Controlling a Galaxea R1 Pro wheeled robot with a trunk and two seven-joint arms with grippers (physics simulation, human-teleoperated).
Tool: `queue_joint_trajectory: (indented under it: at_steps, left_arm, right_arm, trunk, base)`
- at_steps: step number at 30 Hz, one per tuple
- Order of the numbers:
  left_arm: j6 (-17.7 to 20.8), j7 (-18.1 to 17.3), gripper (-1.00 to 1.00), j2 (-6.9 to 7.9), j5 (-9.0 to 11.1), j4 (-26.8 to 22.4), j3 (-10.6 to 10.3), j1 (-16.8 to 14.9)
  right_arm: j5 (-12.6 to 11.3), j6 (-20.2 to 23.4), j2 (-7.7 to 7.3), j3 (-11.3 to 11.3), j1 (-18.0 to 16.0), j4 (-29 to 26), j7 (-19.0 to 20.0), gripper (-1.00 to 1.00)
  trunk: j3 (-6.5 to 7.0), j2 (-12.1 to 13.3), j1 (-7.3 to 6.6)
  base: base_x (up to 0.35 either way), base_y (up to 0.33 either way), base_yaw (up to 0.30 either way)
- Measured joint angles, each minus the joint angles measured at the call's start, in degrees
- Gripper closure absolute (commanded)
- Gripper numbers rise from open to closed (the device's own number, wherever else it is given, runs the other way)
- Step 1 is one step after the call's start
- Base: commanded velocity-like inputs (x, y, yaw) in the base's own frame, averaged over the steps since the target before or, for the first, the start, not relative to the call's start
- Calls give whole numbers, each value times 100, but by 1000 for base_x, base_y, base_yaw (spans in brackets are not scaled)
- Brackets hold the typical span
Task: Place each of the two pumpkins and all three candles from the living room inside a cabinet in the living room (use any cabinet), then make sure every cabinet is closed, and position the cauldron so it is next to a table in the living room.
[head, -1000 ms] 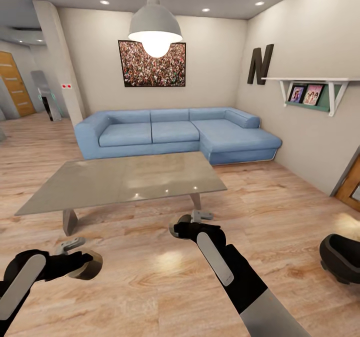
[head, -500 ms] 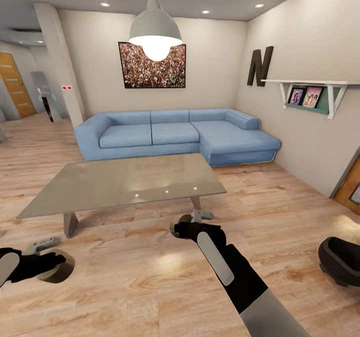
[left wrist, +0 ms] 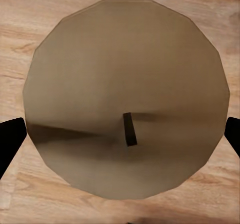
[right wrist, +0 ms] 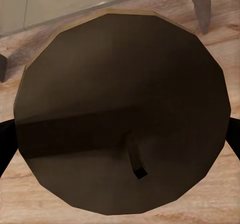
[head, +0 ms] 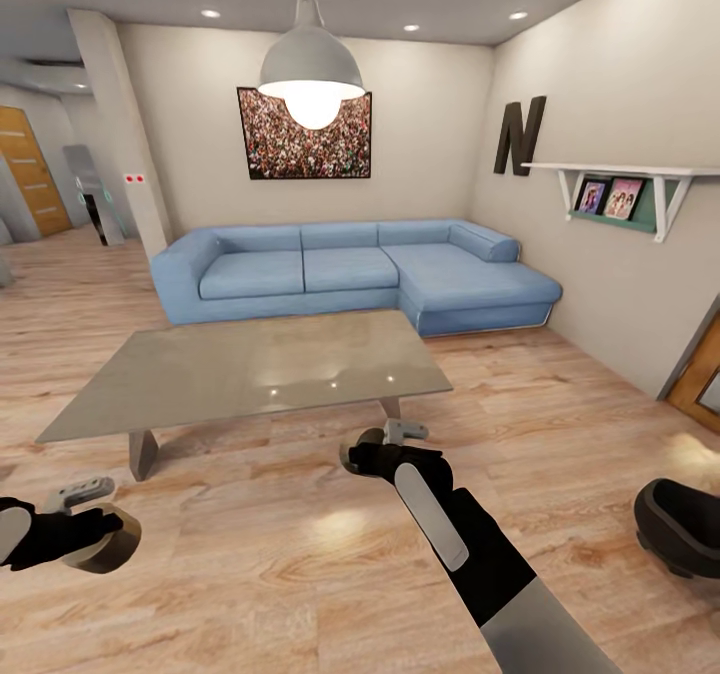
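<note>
A short beige candle (head: 103,551) sits in my left gripper (head: 88,536), low over the wood floor at the left edge of the head view. The left wrist view looks down on that candle's (left wrist: 125,74) pale top and small wick, with dark fingers (left wrist: 10,146) on both sides. My right gripper (head: 372,451) is shut on a second candle (head: 352,454) just in front of the table's near edge; its top (right wrist: 120,84) lies in shadow. The black cauldron (head: 682,529) stands on the floor at the far right. The pumpkins and the cabinet are out of view.
A low grey table (head: 250,369) stands ahead, with a blue corner sofa (head: 350,269) behind it. A pendant lamp (head: 312,64) hangs above. A wall shelf (head: 625,189) and a wooden door (head: 700,374) are on the right. Open wood floor surrounds both arms.
My left arm has swung outward to the left with its candle. The right arm has held still. The view has shifted slightly.
</note>
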Motion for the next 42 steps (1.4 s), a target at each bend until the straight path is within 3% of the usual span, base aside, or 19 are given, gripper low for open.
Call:
queue_joint_trajectory:
  at_steps: [17,42]
  left_arm:
    - [-2,-1,100,-13,-2,-7,-16,2]
    - [-26,0,100,-56,-39,-51,-6,3]
  right_arm:
    - [1,-4,0,0,0,10,2,100]
    - [4,-8,1,31,0,59,-7,100]
  trunk:
    - [305,682,-374]
    - [305,684,-374]
  base:
    - [0,0,62]
    - [0,0,270]
